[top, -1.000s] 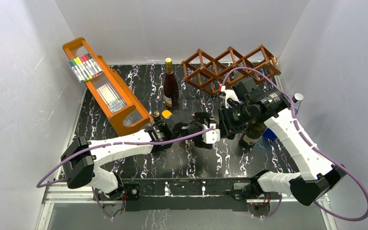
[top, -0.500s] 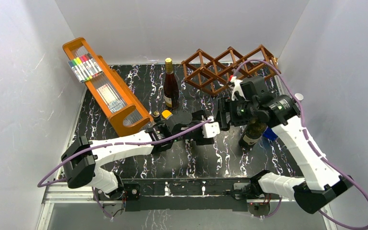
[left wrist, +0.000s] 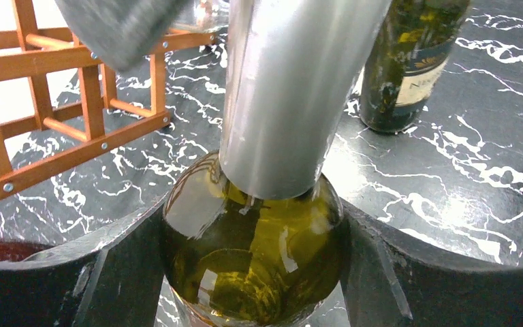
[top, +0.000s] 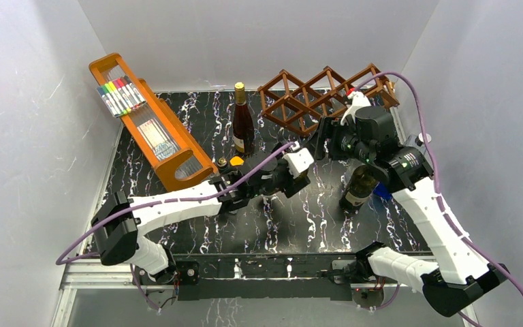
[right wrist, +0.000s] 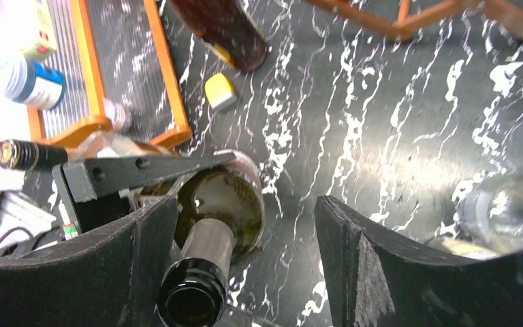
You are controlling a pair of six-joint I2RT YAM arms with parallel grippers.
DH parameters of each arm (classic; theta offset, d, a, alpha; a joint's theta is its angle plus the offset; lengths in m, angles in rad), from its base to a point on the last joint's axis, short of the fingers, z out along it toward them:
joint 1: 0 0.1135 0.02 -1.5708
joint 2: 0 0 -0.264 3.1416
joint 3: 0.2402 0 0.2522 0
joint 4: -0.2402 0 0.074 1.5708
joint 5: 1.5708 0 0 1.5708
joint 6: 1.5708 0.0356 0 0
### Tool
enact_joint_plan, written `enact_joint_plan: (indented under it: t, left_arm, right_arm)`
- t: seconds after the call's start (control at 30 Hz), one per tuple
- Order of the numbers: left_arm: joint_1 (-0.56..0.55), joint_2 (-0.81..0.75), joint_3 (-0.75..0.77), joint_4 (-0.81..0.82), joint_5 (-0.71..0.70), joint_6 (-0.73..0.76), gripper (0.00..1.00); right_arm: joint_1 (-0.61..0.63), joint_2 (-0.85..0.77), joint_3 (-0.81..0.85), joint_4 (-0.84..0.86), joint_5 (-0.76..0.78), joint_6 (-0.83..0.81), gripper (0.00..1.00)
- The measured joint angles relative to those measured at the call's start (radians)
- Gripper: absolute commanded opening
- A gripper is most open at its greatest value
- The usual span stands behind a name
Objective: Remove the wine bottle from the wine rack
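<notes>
Left gripper (left wrist: 252,272) pinching wine bottle (left wrist: 272,102) at shoulder, neck pointing toward spread right gripper (right wrist: 245,252); wine rack (top: 313,95) seemingly lying clear, along worktop's far edge.

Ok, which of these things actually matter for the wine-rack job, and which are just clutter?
Job: wine bottle, clamped in the left tool; wine rack; right tool, open beside it.
Clutter: red-wine bottle, dark green bottle, orange tray, markers, yellow block.
</notes>
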State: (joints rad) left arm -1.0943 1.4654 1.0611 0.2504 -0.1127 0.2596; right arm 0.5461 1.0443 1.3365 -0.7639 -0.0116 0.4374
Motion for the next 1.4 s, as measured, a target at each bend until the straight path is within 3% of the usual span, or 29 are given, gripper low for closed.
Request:
enact_joint_plan:
  t: [0.13, 0.43, 0.63, 0.77, 0.93, 1.13, 1.4]
  left_arm:
    - [0.0, 0.026, 0.053, -0.061, -0.055, -0.049, 0.0]
    - [-0.001, 0.058, 0.1, -0.175, -0.143, -0.124, 0.0]
    - [-0.001, 0.053, 0.091, -0.168, -0.137, -0.151, 0.0]
    - [-0.007, 0.037, 0.077, -0.124, -0.085, -0.161, 0.0]
    - [0.001, 0.009, 0.051, -0.07, -0.017, -0.185, 0.0]
    - [0.045, -0.013, -0.024, 0.014, 0.067, -0.267, 0.0]
    - [0.094, -0.013, -0.127, 0.148, 0.132, -0.375, 0.0]
  right_arm:
    - [-0.016, 0.018, -0.002, 0.079, 0.028, -0.02, 0.76]
    - [-0.032, 0.052, -0.06, 0.212, 0.029, -0.044, 0.75]
    - [-0.04, 0.018, -0.13, 0.299, 0.014, -0.008, 0.86]
    - [-0.039, -0.048, -0.155, 0.31, 0.032, 0.012, 0.87]
    - [-0.016, -0.121, -0.155, 0.301, 0.014, -0.018, 0.8]
    - [0.017, -0.198, -0.162, 0.268, -0.01, -0.085, 0.84]
    - [0.018, -0.267, -0.161, 0.216, 0.089, -0.102, 0.87]
